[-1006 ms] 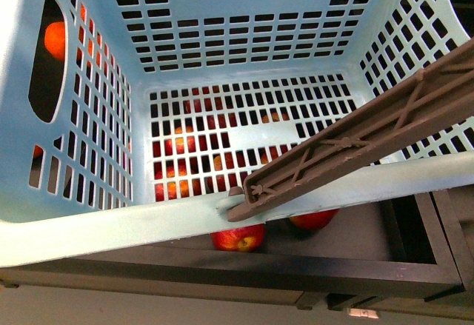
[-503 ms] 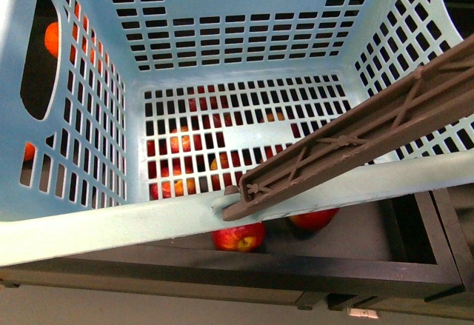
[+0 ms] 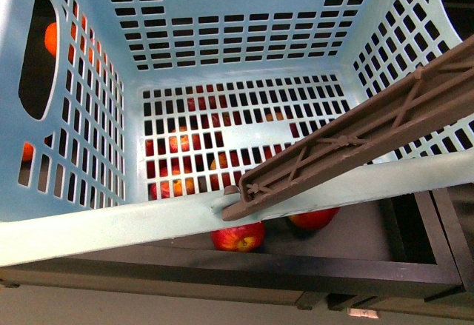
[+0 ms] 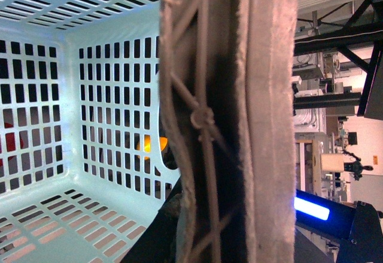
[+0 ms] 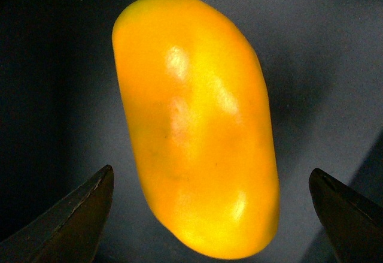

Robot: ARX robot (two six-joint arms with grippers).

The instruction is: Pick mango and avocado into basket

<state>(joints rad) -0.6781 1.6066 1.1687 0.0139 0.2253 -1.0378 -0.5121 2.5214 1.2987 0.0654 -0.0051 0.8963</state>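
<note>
Dark surface (image 5: pixel 335 47), right claw (image 5: pixel 210 168) spread wide, clear of mango (image 5: pixel 191 125), brown handle (image 3: pixel 355 147) crossing basket (image 3: pixel 222 44), apples (image 3: pixel 238 236) beneath, left claw unseen.

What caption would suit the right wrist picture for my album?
Right gripper open, fingertips either side of a yellow mango lying on a dark surface.

Our right claw (image 5: pixel 212 215) stands spread wide. Its fingertips (image 5: pixel 84 215) are well apart from the mango (image 5: pixel 197 125) that lies between them. A strip of bare dark surface (image 5: pixel 311 65) shows on each side of the fruit, so there is room for both tips to pass. The basket (image 3: pixel 89 229) is open from above, wall to wall, down to its slotted floor. Only the brown handle (image 3: pixel 355 136) bars the way, slanting across the near right corner of the mouth. Close before our left wrist that handle (image 4: pixel 227 125) fills the middle, with open basket to one side.
</note>
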